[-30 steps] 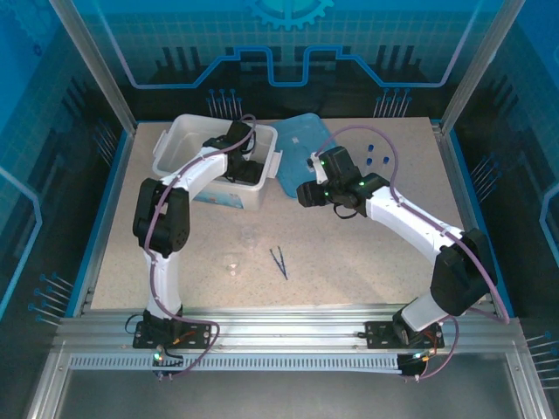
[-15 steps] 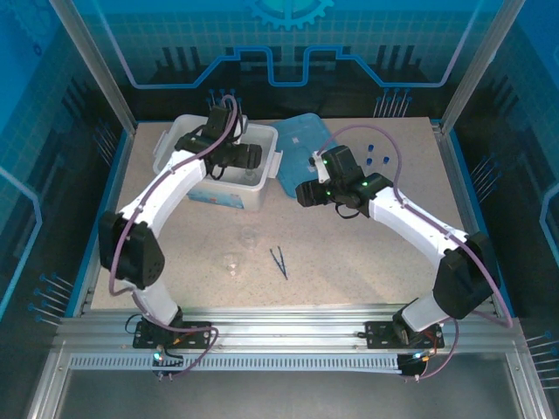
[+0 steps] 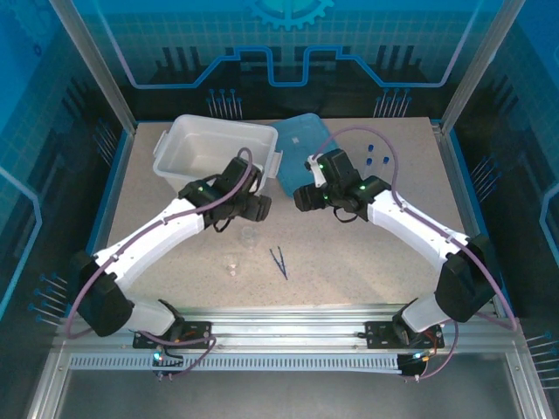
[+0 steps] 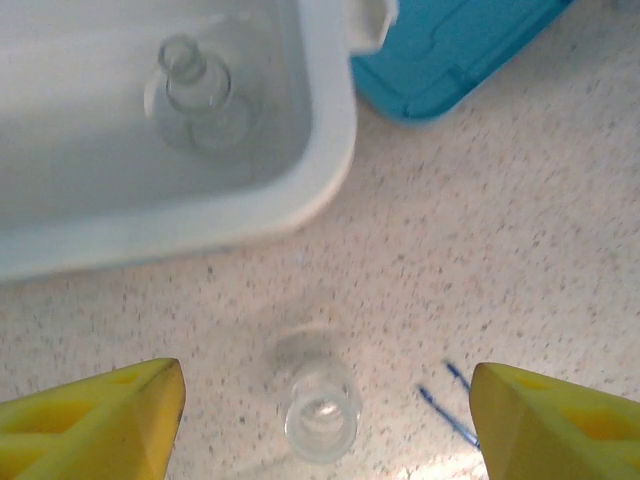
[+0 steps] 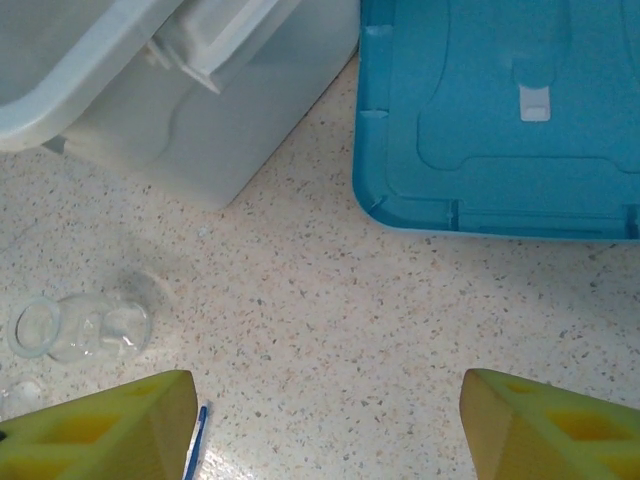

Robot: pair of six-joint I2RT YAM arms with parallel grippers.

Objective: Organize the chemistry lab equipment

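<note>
Glass beaker, nearest (image 3: 231, 262): stood alone on the speckled table (image 3: 367, 253), closer to the arm bases than either gripper.
Tweezers (image 3: 278, 261): lay flat to its right, long axis running near to far on a slight slant.
Second beaker (image 4: 320, 420): upright, mouth up, on the table below and between the left jaws, untouched.
Left gripper (image 4: 327, 375): jaws spread, holding nothing; likely the nearer arm for this beaker.
Right gripper (image 5: 328, 385): jaws spread, empty, over bare table; that beaker lay off to its left.
White bin (image 4: 320, 150): conical flask (image 4: 195, 95) stood inside.
Light-blue lid (image 3: 301, 148): flat beside the bin.
Blue-capped tubes (image 3: 384, 160): farthest right.
</note>
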